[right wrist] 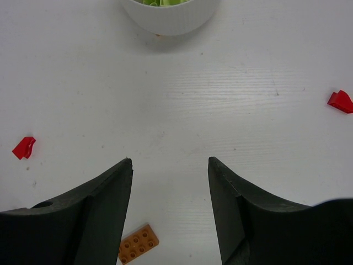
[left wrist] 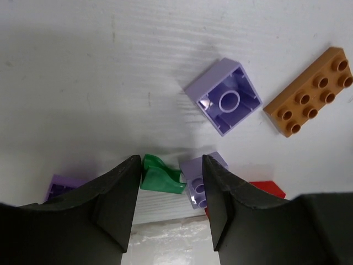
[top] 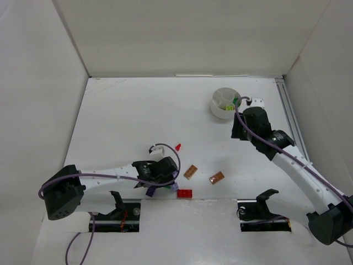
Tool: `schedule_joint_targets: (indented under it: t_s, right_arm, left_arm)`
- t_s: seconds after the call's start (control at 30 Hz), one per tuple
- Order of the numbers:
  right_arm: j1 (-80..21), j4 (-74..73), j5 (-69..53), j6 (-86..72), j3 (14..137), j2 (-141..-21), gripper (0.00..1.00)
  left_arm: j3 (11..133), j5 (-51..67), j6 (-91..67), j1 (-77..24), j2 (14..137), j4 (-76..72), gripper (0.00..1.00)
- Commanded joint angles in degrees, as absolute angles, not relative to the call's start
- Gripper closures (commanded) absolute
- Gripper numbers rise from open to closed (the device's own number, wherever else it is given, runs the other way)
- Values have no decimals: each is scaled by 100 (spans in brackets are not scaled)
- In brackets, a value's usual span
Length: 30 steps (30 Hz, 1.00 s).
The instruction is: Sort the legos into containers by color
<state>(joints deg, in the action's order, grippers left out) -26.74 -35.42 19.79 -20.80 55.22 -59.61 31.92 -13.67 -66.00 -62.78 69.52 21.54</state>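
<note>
In the left wrist view my left gripper (left wrist: 170, 165) is open, low over the table, with a green lego (left wrist: 162, 178) and a small lilac lego (left wrist: 197, 179) between its jaws, neither gripped. An upturned lilac lego (left wrist: 226, 96), an orange-brown brick (left wrist: 311, 91), a red brick (left wrist: 268, 189) and another lilac piece (left wrist: 59, 186) lie around. From above, the left gripper (top: 159, 185) is by the red brick (top: 185, 193). My right gripper (right wrist: 170, 163) is open and empty, raised near the white dish (right wrist: 171, 16); from above, the right gripper (top: 238, 131) is just below the dish (top: 218, 109).
Two orange-brown bricks (top: 191, 171) (top: 217, 178) and a small red piece (top: 178, 147) lie mid-table. The right wrist view shows red pieces (right wrist: 23, 147) (right wrist: 341, 101) and an orange-brown brick (right wrist: 136, 243). White walls enclose the table; a rail (top: 289, 116) runs along the right side.
</note>
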Motion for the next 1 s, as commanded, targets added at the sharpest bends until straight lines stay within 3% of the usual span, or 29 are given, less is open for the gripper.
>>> schedule_joint_targets:
  t_s: [0.0,0.33,0.5,0.97]
  right_arm:
    - [-2733,-3639,2145,-2136,5555,-5774,38]
    - [-2733,-3691,2197,-2136,5555,-5608,38]
    - [-2733,-3691,2197,-2136,5502,-5607,38]
    - [-2733,-3806,2197,-2083,5388,-5301,38]
  left_arm:
    - [2892,-959,-6794,-6451,6909,2865,55]
    - [3093,-703,-7241,-6872,7031,3304,58]
    - [3436,-650,-7715,-7066,7479,3874,47]
    - [3981,-1248,-7928,-7207,8692,3894,49]
